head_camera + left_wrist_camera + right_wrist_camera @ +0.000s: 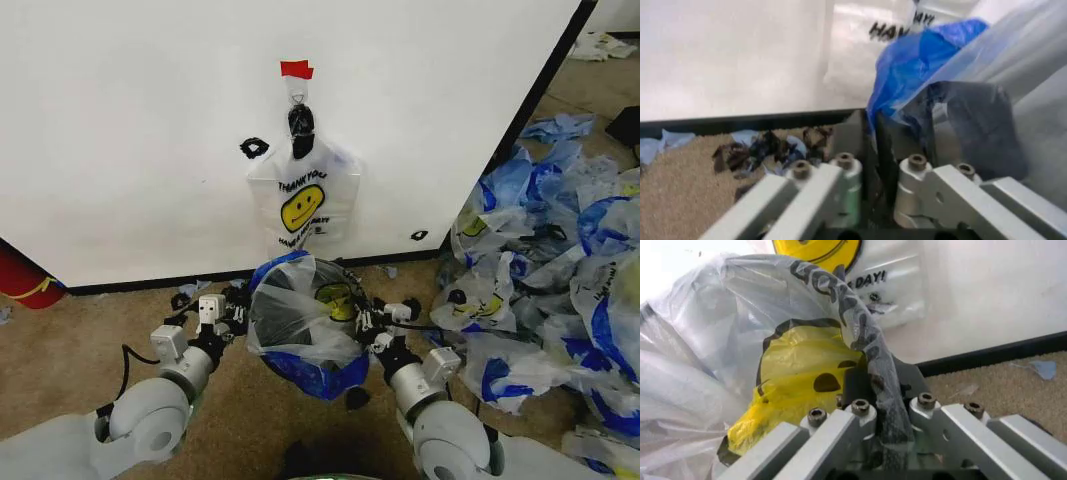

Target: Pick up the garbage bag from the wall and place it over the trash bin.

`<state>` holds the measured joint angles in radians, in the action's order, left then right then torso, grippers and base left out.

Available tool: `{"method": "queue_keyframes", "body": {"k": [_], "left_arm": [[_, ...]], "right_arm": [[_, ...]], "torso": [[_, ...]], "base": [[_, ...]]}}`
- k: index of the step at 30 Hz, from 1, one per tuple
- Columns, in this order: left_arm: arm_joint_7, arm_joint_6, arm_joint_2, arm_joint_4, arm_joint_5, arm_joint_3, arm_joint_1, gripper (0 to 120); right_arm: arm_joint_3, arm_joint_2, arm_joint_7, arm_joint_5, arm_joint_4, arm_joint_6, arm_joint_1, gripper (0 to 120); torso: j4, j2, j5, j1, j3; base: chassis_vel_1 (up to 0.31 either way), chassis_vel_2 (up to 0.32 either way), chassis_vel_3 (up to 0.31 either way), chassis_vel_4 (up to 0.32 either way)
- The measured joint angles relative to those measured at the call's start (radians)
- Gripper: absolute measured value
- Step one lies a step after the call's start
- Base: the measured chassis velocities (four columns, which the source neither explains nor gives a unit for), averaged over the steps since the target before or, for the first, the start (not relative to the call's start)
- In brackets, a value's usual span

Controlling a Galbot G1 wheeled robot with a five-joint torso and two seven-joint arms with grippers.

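Note:
The garbage bag (300, 320), thin translucent plastic with a yellow smiley and blue parts, hangs stretched open between my two grippers just in front of the wall (130, 130). My left gripper (240, 318) (873, 145) is opening at the bag's blue edge (920, 65). On the opposite side, my right gripper (365, 322) (873, 390) is shut on a twisted handle strip (867, 340) of the bag. The trash bin is hidden; I cannot make it out under the spread bag.
Another smiley "THANK YOU" bag (303, 200) hangs from the wall hook under a red tape piece (296, 69). A big pile of blue-and-white bags (560, 280) covers the floor at right. Black scraps (760, 150) lie along the black base trim. A red object (25, 280) sits far left.

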<state>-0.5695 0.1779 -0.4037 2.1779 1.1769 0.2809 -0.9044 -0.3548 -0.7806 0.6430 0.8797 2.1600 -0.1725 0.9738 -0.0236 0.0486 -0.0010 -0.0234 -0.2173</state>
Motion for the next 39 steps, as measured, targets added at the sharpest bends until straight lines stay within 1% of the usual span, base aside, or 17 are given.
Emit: {"method": "queue_keyframes", "body": {"k": [4,6,8,10,12,15,16,18,22,23,26,28,33,39], "left_arm": [[-0.010,-0.002,0.004,0.007,-0.001,-0.036,-0.008,30],[-0.013,-0.003,0.008,0.016,-0.005,-0.070,-0.022,39],[-0.014,-0.004,0.010,0.022,-0.005,-0.086,-0.030,41],[-0.015,-0.009,0.014,0.040,-0.005,-0.134,-0.054,52],[-0.020,-0.016,0.015,0.058,-0.001,-0.181,-0.079,58],[-0.050,-0.040,0.016,0.112,0.042,-0.257,-0.128,72],[-0.050,-0.040,0.016,0.112,0.042,-0.257,-0.128,72],[-0.089,-0.062,0.024,0.176,0.112,-0.276,-0.154,80],[-0.196,-0.112,0.031,0.307,0.306,-0.281,-0.161,96],[-0.196,-0.112,0.031,0.307,0.306,-0.281,-0.161,96],[-0.260,-0.145,0.035,0.330,0.460,-0.278,-0.133,98],[-0.277,-0.157,0.042,0.331,0.506,-0.277,-0.124,98],[-0.282,-0.164,0.054,0.331,0.518,-0.271,-0.123,98],[-0.281,-0.167,0.056,0.328,0.501,-0.269,-0.129,98]], "right_arm": [[0.003,-0.004,0.000,-0.004,-0.009,-0.002,0.000,0],[0.006,-0.007,-0.001,-0.009,-0.019,-0.005,0.001,0],[0.007,-0.008,-0.001,-0.011,-0.023,-0.006,0.001,0],[0.011,-0.010,-0.001,-0.014,-0.029,-0.009,0.003,0],[0.017,-0.012,-0.002,-0.016,-0.035,-0.011,0.004,0],[0.028,-0.016,-0.001,-0.022,-0.048,-0.017,0.002,0],[0.028,-0.016,-0.001,-0.022,-0.048,-0.017,0.002,0],[0.034,-0.022,0.000,-0.024,-0.056,-0.018,-0.005,0],[0.037,-0.041,0.016,-0.022,-0.072,-0.018,-0.046,0],[0.037,-0.041,0.016,-0.022,-0.072,-0.018,-0.046,0],[0.037,-0.051,0.025,-0.015,-0.079,-0.018,-0.080,0],[0.037,-0.052,0.027,-0.011,-0.080,-0.018,-0.090,0],[0.037,-0.053,0.028,-0.008,-0.080,-0.017,-0.096,0],[0.041,-0.054,0.028,-0.008,-0.079,-0.017,-0.096,0]], "torso": [[0.0000,0.000,0.0000,0.000,0.000],[0.0000,0.000,-0.0001,0.000,0.000],[-0.0001,0.000,0.0000,0.000,0.000],[0.0000,0.000,0.0000,0.000,0.000],[0.0000,0.000,0.0000,0.000,0.000],[0.0000,0.000,0.0000,0.000,0.000],[0.0000,0.000,0.0000,0.000,0.000],[0.0000,0.000,-0.0002,0.000,0.000],[0.0001,0.000,0.0003,0.000,0.000],[0.0001,0.000,0.0003,0.000,0.000],[0.0001,0.000,-0.0002,0.000,0.000],[0.0000,0.000,-0.0001,0.000,0.000],[0.0000,0.000,-0.0001,0.000,0.000],[0.0000,0.000,-0.0001,0.000,0.000]], "base": [[0.000,0.000,0.000,0.000],[0.000,0.000,0.000,0.000],[0.000,0.000,0.000,0.000],[0.000,0.000,0.000,0.000],[0.000,0.000,0.000,0.000],[0.000,0.000,0.000,0.000],[0.000,0.000,0.000,0.000],[0.000,0.000,0.000,0.000],[0.000,0.000,0.000,0.000],[0.000,0.000,0.000,0.000],[0.000,0.000,0.000,0.000],[0.000,0.000,0.000,0.000],[0.000,0.000,0.000,0.000],[0.000,0.000,0.000,0.000]]}}
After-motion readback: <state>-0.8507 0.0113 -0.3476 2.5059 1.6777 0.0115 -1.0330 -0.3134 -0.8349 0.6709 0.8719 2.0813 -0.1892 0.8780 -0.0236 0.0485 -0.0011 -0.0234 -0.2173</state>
